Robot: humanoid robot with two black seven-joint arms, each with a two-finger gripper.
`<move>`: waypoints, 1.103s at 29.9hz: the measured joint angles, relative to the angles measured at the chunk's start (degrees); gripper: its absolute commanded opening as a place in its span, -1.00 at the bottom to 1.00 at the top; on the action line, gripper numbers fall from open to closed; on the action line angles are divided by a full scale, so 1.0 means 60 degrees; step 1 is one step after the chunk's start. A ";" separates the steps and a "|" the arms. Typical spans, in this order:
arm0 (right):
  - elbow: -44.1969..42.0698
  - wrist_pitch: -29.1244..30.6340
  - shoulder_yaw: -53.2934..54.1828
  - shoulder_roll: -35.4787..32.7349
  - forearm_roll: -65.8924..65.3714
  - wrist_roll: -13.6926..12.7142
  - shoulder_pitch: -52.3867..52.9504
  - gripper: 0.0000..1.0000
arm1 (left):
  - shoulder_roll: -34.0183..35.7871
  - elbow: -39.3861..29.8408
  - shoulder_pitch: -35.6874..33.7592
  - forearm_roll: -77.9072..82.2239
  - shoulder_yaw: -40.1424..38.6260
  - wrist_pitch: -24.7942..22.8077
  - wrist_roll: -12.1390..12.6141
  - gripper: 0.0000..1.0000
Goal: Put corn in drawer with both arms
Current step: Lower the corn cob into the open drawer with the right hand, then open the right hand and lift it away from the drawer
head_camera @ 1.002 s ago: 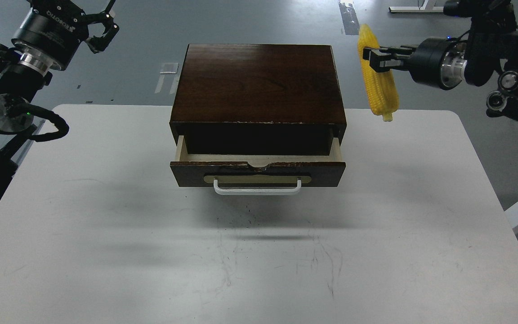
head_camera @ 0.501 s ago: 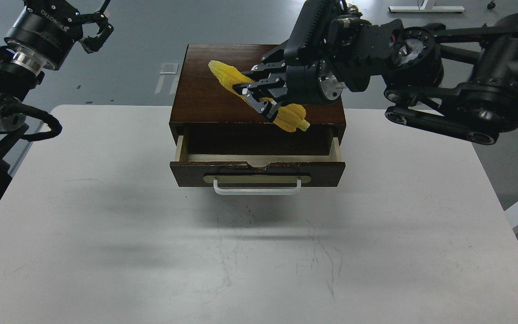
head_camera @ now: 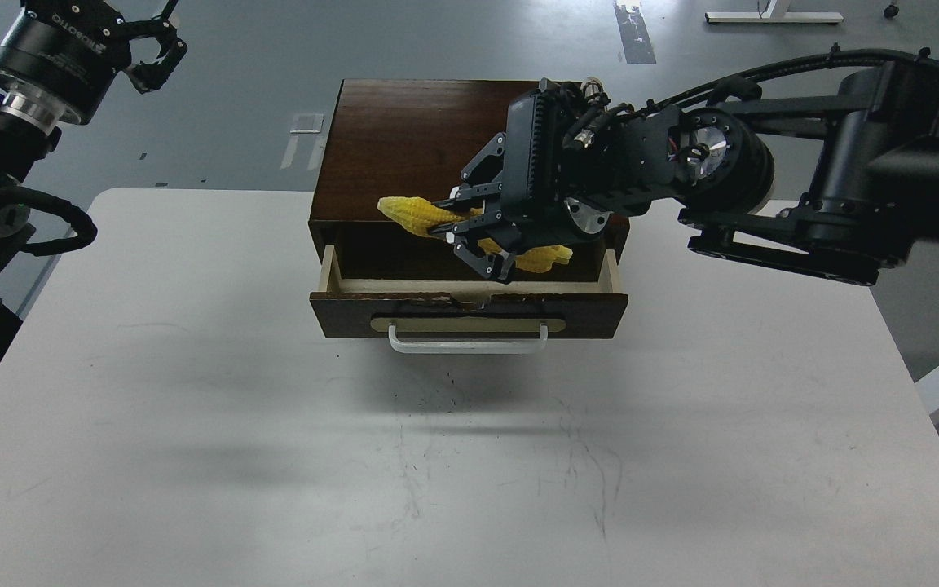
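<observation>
The dark brown wooden box (head_camera: 429, 139) stands at the table's back middle with its drawer (head_camera: 469, 314) pulled partly open, white bar handle (head_camera: 468, 340) facing me. My right gripper (head_camera: 473, 236) is shut on the yellow corn (head_camera: 414, 214) and holds it lying nearly crosswise just above the drawer's open gap, pointed end to the left. The corn's middle is hidden by the fingers. My left gripper (head_camera: 156, 49) is open and empty, raised at the far left, well away from the box.
The white table (head_camera: 192, 408) stretches in front of and beside the box, with faint scuff marks near the front middle. My right arm (head_camera: 804, 196) crosses over the table's back right corner. Grey floor lies behind the box.
My right gripper has brought the corn from the right of the box over its top and down to the drawer's opening, turning it from upright to crosswise. My left arm drew back slightly to the left.
</observation>
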 measured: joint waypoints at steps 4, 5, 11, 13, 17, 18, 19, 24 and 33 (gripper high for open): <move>-0.0007 -0.0060 -0.0018 0.0000 -0.0002 0.0021 -0.0118 -0.15 | 0.0001 0.0000 0.0028 -0.0001 -0.0001 0.0000 -0.0018 0.95; -0.0011 -0.0116 -0.0019 0.0002 -0.0002 0.0026 -0.0150 -0.11 | 0.0001 0.0000 0.0037 -0.0001 -0.0001 0.0000 -0.0019 0.95; -0.0034 -0.0361 -0.0028 0.0006 -0.0011 0.0163 -0.0242 0.34 | -0.0009 0.0000 0.0072 -0.0006 -0.0001 0.0000 -0.0019 0.95; -0.0034 -0.0424 -0.0027 0.0005 -0.0008 0.0183 -0.0242 0.38 | -0.0009 0.0000 0.0072 -0.0006 -0.0001 0.0000 -0.0019 0.95; -0.0030 -0.0491 -0.0001 0.0001 0.0015 0.0188 -0.0239 0.43 | -0.0009 -0.0062 0.0073 -0.0005 0.0000 0.0000 -0.0018 0.95; -0.0029 -0.0495 0.0004 0.0001 0.0020 0.0188 -0.0231 0.44 | -0.0008 -0.0130 0.0072 -0.0005 0.0000 0.0000 -0.0019 0.95; -0.0029 -0.0497 0.0008 0.0000 0.0028 0.0191 -0.0222 0.45 | -0.0007 -0.0213 0.0072 -0.0005 0.0000 0.0000 -0.0019 0.95; -0.0043 -0.0510 0.0060 -0.0062 0.0091 0.0223 -0.0193 0.60 | 0.0050 -0.0324 0.0076 -0.0005 -0.0001 0.0000 -0.0036 0.95; -0.0533 -0.0404 0.1568 -0.0268 0.4082 0.0118 -0.0494 1.00 | 0.0208 -0.0320 0.0090 -0.0022 -0.0018 0.0000 -0.0044 0.95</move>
